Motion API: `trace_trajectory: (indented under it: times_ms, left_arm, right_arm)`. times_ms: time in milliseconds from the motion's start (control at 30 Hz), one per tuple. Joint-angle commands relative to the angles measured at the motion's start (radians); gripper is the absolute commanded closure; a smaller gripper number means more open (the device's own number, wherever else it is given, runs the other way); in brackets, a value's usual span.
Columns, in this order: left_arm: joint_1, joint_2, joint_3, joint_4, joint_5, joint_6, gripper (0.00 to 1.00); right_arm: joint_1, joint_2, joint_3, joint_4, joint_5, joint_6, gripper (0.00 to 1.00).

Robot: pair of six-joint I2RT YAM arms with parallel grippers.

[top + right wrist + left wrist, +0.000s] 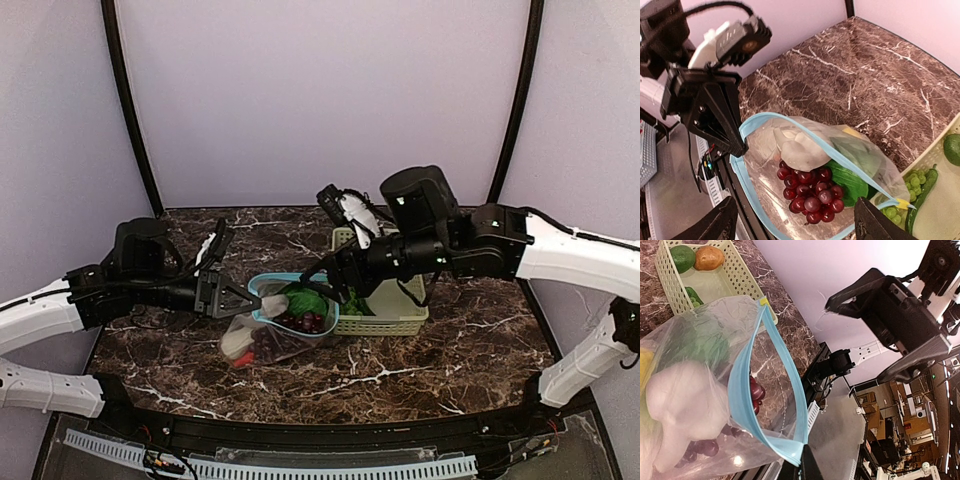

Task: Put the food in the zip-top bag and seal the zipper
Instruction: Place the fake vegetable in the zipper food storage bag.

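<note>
Left jaws clench the clear plastic zip-top bag [715, 315] by its teal-blue zipper strip [739, 390]; right jaws, spread empty, should fetch the brown toy potato [709, 257].

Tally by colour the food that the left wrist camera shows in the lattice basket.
Green: 3, a round fruit, the tip of a cucumber and some grapes
Brown: 1, the potato
Total: 4 showing in the basket; the bag covers its near end.
</note>
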Motion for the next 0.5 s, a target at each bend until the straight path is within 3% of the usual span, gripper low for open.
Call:
trace_trajectory:
  times_ms: [0,300,467]
  left_arm:
    - [0.007,-0.056,-0.036,0.007,-0.016,0.003,0.99]
    - [0.016,-0.048,-0.07,-0.015,-0.06,0.002,0.99]
    - [0.036,-0.054,-0.076,-0.033,-0.096,-0.004,0.99]
  right_arm:
    - [0.001,-0.083,-0.034,-0.002,0.148,0.009,0.19]
    - [-0.184,-0.095,-0.094,-0.064,0.133,0.026,0.18]
    - [-0.31,-0.025,-0.096,-0.073,0.13,0.003,0.18]
